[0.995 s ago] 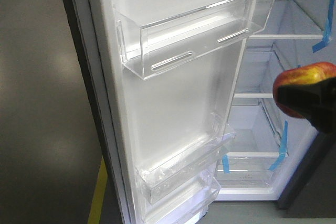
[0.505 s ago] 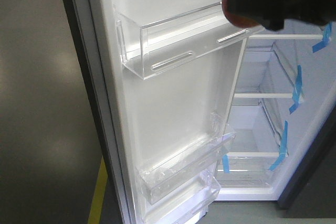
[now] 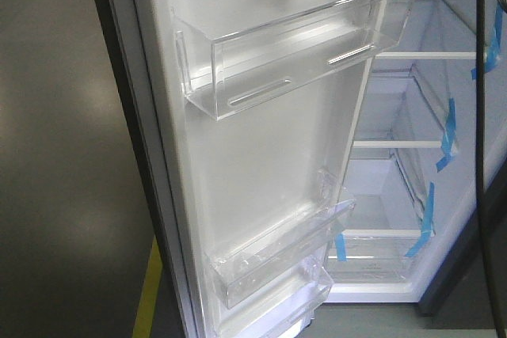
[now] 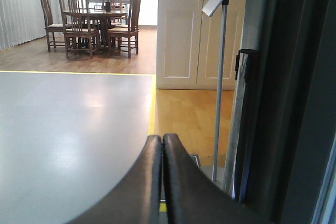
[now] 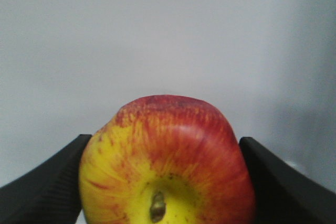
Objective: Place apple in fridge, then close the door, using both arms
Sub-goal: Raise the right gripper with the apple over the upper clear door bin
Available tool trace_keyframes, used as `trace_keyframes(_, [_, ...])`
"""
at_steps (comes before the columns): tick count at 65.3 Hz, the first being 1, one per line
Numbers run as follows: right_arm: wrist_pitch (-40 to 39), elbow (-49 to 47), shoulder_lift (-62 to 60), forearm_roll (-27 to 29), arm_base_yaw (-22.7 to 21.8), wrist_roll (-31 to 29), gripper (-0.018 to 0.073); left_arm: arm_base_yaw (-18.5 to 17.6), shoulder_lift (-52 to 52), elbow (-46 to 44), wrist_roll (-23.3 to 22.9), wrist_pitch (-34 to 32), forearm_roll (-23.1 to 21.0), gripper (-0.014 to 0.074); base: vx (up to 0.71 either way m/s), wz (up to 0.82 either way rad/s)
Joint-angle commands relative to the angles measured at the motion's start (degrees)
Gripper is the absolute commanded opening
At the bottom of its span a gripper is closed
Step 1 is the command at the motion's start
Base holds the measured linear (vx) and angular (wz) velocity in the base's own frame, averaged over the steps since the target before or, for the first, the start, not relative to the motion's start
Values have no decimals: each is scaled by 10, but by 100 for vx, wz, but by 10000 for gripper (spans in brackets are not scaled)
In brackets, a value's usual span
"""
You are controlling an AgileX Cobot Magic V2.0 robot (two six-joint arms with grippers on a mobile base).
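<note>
In the right wrist view the apple (image 5: 168, 166), red over yellow with its stem end toward the camera, sits squeezed between the two black fingers of my right gripper (image 5: 165, 139), in front of a plain pale surface. The front view shows neither the apple nor that gripper. There the door (image 3: 261, 140) stands open, its white lining and clear bins facing me, and to its right is the fridge (image 3: 396, 195) interior with glass shelves and blue tape. My left gripper (image 4: 163, 141) is shut and empty, low beside the door's dark grey outer face (image 4: 299, 103).
A black cable (image 3: 479, 156) hangs down the right side of the front view. A yellow floor line (image 3: 146, 298) runs along the grey floor left of the door. The left wrist view shows a thin sign stand pole (image 4: 219, 93), white panel doors (image 4: 189, 30) and dining chairs (image 4: 94, 24) far off.
My right gripper with the apple rose from mid-right of the front view, swung up and left across the top, and has left that view. The door and fridge have not moved.
</note>
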Motion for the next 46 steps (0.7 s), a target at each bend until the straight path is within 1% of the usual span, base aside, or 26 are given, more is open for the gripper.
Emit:
trace_keyframes(1, [-47,-21,1,21,-1,-13,172,-3,-9,16,-3,-44,-4,-6,0,0])
trace_keyframes(14, [-47,-21,27,20,-1,-15,181,-3,-9,16,-3,-44,-4,-6,0,0])
trace_keyframes(19, [-47,-21,33,20,-1,-15,199,-3,-9,16,-3,-44,-4,-6,0,0])
trace_keyframes(24, [-44,-21,35,20,-1,-14,235,-3,-9,16,-3,-44,-4,-6,0,0])
trace_keyframes(38, [-38,-21,36,20,-1,-12,438,-3,-9,16,-3,-44,-4,-6,0,0])
trace_keyframes(46, [-29,-21,35,20,-1,-12,522,-3,-9,16,-3,-44,-4,-6,0,0])
